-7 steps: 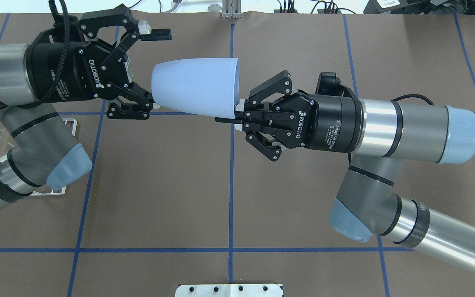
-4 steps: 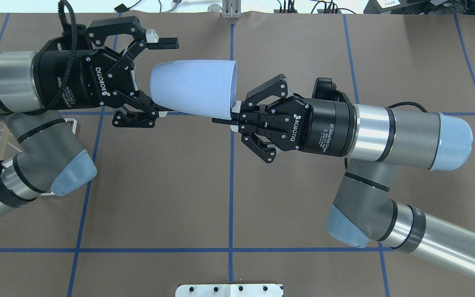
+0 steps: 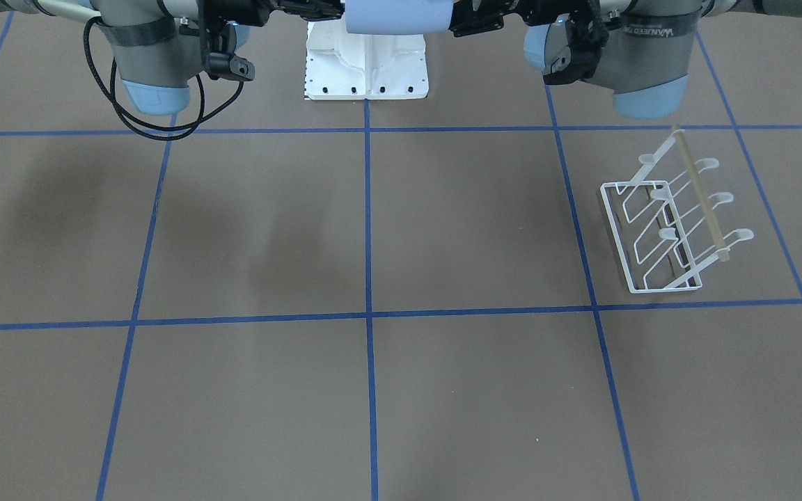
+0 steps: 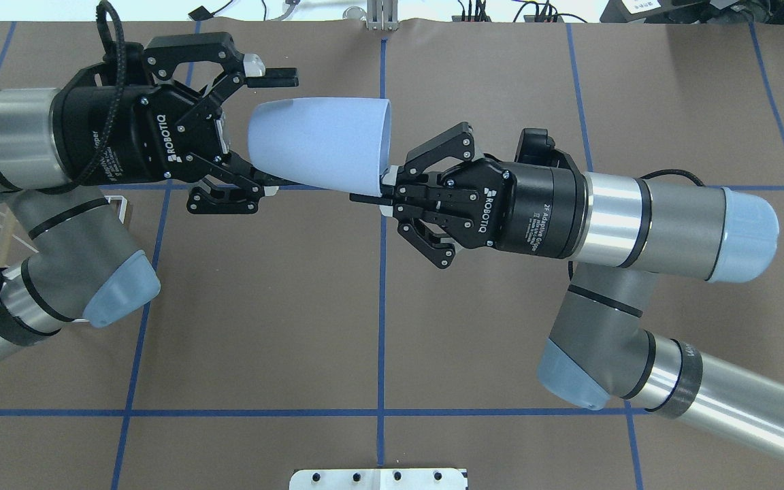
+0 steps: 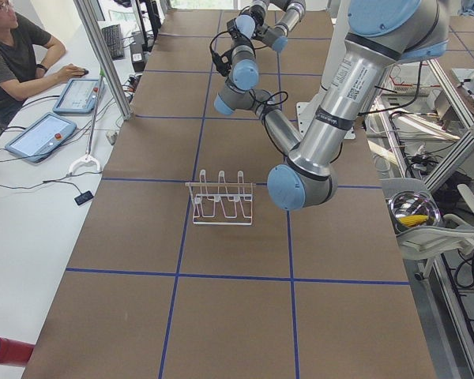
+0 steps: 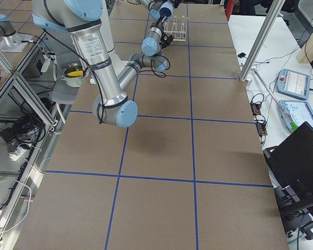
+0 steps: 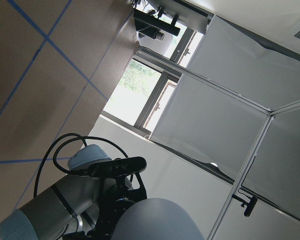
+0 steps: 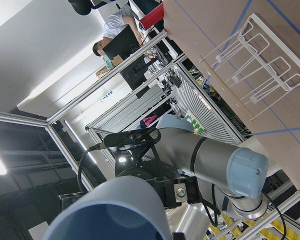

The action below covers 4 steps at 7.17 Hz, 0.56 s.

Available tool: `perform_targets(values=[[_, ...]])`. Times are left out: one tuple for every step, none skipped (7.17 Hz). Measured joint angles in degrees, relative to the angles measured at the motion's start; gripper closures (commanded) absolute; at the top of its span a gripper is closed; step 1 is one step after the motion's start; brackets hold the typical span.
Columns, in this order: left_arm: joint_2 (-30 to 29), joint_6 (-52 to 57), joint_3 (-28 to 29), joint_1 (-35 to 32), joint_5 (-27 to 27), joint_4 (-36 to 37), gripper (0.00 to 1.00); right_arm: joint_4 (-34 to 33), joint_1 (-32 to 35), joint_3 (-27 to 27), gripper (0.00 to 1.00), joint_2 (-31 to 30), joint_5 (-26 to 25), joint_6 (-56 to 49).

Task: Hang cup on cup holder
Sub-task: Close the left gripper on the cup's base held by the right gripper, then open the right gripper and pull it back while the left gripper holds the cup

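The light blue cup (image 4: 320, 143) lies horizontal in the air above the table, rim towards the right arm. It also shows at the top edge of the front view (image 3: 397, 17). My right gripper (image 4: 380, 194) is shut on the lower edge of the cup's rim. My left gripper (image 4: 274, 131) is open, one finger on each side of the cup's narrow base, apart from it or barely touching. The white wire cup holder (image 3: 672, 223) stands on the table on my left side, mostly hidden under the left arm in the overhead view (image 4: 116, 204).
The white robot base plate (image 3: 366, 62) sits at the table's near edge. A person (image 5: 16, 47) sits at a side bench with tablets beyond the table. Blue tape lines grid the brown table (image 4: 263, 306).
My left gripper has moved slightly right, and its open fingers still straddle the cup's base. My right gripper with the cup has shifted slightly left. Little has changed in the last half second.
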Motion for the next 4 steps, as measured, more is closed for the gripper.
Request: perform_targets(values=[[0.1, -0.4, -0.1, 0.0, 0.0, 0.0, 0.99, 0.0, 0.0, 0.0, 0.01, 0.0, -0.1, 0.0], [0.3, -1.4, -0.2, 0.1, 0.1, -0.1, 1.0, 0.0, 0.0, 0.0, 0.0, 0.1, -0.6, -0.1], [0.3, -2.4, -0.5, 0.0, 0.1, -0.1, 1.0, 0.0, -0.1, 0.0, 0.0, 0.0, -1.5, -0.2], [0.5, -3.0, -0.7, 0.1, 0.1, 0.0, 1.0, 0.0, 0.0, 0.1, 0.0, -0.2, -2.0, -0.4]])
